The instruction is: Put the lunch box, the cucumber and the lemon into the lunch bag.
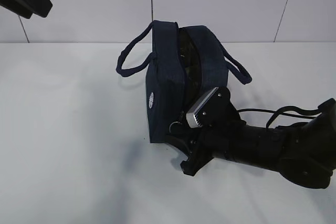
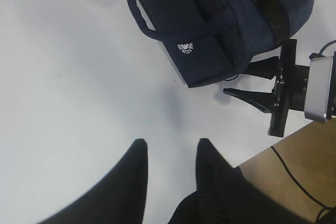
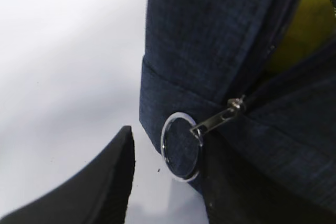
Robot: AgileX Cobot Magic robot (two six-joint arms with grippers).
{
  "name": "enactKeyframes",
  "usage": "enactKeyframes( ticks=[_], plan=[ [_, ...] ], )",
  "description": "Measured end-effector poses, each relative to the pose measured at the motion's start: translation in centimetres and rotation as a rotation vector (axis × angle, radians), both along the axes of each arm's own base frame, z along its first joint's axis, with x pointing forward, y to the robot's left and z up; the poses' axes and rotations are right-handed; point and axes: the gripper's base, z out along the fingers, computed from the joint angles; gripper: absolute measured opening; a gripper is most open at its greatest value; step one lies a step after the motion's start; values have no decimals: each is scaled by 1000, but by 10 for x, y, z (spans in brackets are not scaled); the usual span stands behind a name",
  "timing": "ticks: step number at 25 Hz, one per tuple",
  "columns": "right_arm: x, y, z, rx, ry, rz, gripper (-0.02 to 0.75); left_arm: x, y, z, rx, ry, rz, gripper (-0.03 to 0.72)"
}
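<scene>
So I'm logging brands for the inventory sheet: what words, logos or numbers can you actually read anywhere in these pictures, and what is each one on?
Small round white emblem with a line of letters under it, on the side of the lunch bag: too small and blurred to read in the left wrist view; in the exterior view it is only a white dot.
Ring pull on the bag's zipper: no marking visible.
No other text, number or sign shows.

lunch bag (image 3: 210, 40) navy woven cloth, matt; ring pull (image 3: 181, 147) shiny metal; table (image 1: 63, 145) smooth white.
</scene>
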Motion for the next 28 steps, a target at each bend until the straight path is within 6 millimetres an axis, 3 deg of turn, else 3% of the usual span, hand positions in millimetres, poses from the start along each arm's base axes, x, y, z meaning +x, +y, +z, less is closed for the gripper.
enactKeyframes(
  ticks=[10, 17, 23, 28],
  plan=[
    [1, -1, 0, 5, 2, -14, 324, 0, 0, 0, 0, 0, 0, 226],
    [2, -2, 1, 16, 5, -43, 211, 0, 0, 0, 0, 0, 0, 226],
    [2, -2, 1, 17, 4, -43, 187, 0, 0, 0, 0, 0, 0, 226],
    [2, -2, 1, 17, 6, -47, 113, 0, 0, 0, 0, 0, 0, 226]
  ],
)
